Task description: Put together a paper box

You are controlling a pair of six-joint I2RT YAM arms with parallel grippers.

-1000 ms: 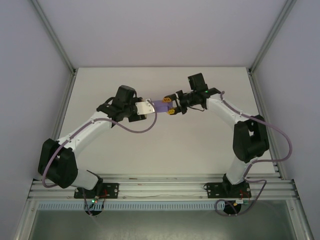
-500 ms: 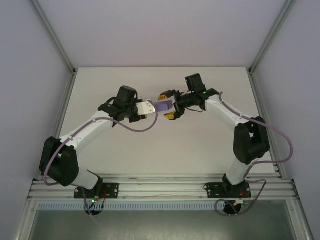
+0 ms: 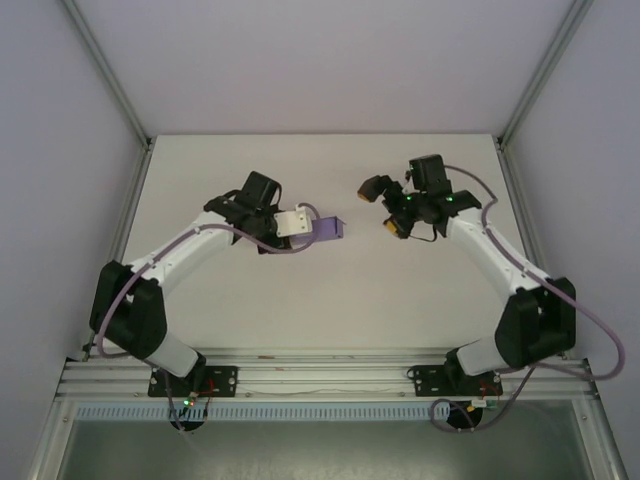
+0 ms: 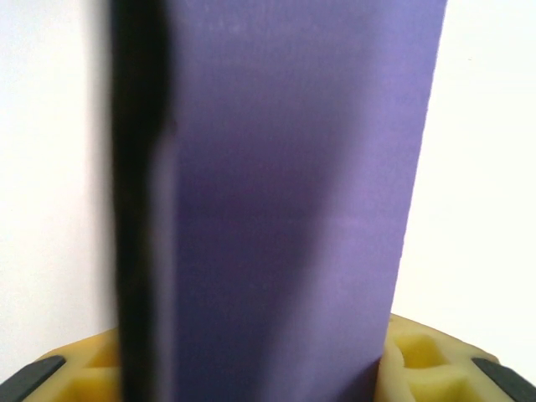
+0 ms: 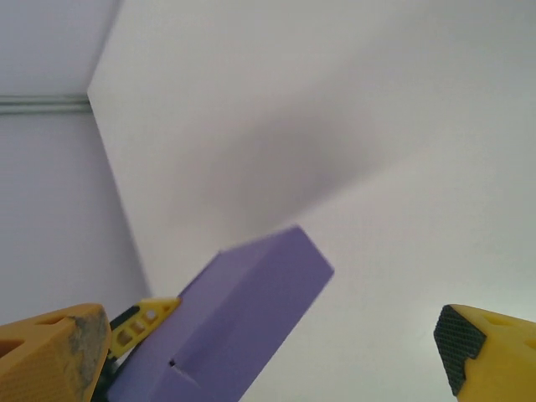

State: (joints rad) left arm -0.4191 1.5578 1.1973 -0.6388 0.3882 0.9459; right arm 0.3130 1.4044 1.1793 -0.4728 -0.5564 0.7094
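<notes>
The paper box is a small purple closed box, held above the table just left of centre. My left gripper is shut on its left end. In the left wrist view the paper box stands tall between the yellow fingers. My right gripper hangs open to the right of the box, apart from it. The right wrist view looks along the paper box: its free end points toward the camera, and the right fingers are spread wide on either side.
The white table top lies bare under both arms. Grey walls with aluminium posts close in the left, right and far sides. The arm bases sit on the rail at the near edge.
My right gripper has let go of the box's right end, opened wide and drawn back to the right. The left gripper kept the box and lowered it slightly.
</notes>
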